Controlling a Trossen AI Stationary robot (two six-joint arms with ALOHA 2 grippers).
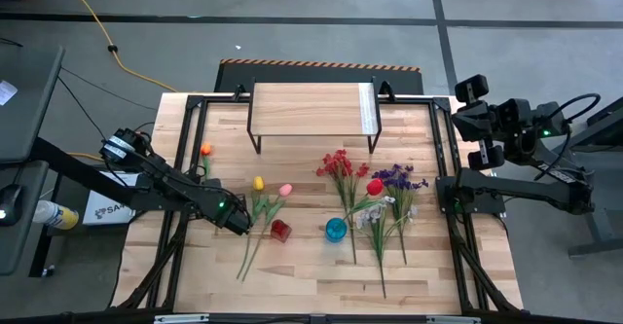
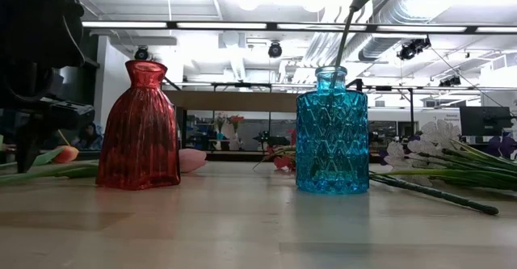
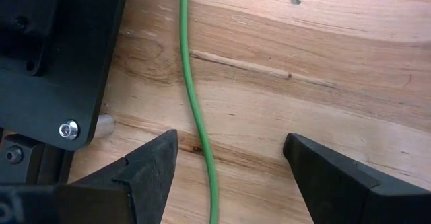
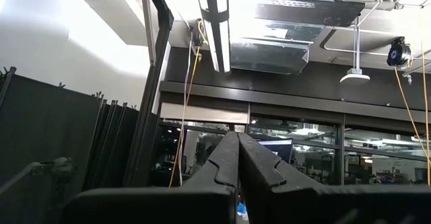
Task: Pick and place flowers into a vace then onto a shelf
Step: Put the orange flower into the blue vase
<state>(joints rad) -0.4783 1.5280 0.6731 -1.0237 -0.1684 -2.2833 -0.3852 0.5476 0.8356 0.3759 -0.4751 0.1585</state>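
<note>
My left gripper (image 1: 242, 225) (image 3: 232, 146) stands open, pointing down over the table just left of the red vase (image 1: 280, 231). One thin green stem (image 3: 195, 116) lies flat on the wood between its fingers, touching neither. A yellow tulip (image 1: 258, 182) and a pink tulip (image 1: 285, 190) lie there with their stems running toward the near edge. From the mouth of the blue vase (image 2: 331, 132) a green stem (image 2: 346, 39) rises. The shelf (image 1: 311, 108) stands at the far edge. My right gripper (image 4: 237, 157) is shut, raised off the table's right side and pointing upward.
An orange tulip (image 1: 205, 150) lies at the far left. A red cluster (image 1: 339, 163), a red tulip (image 1: 375, 187), purple sprays (image 1: 399, 178) and whitish sprays (image 1: 375, 214) lie right of the blue vase (image 1: 336, 230). Bare wood shows along the near edge.
</note>
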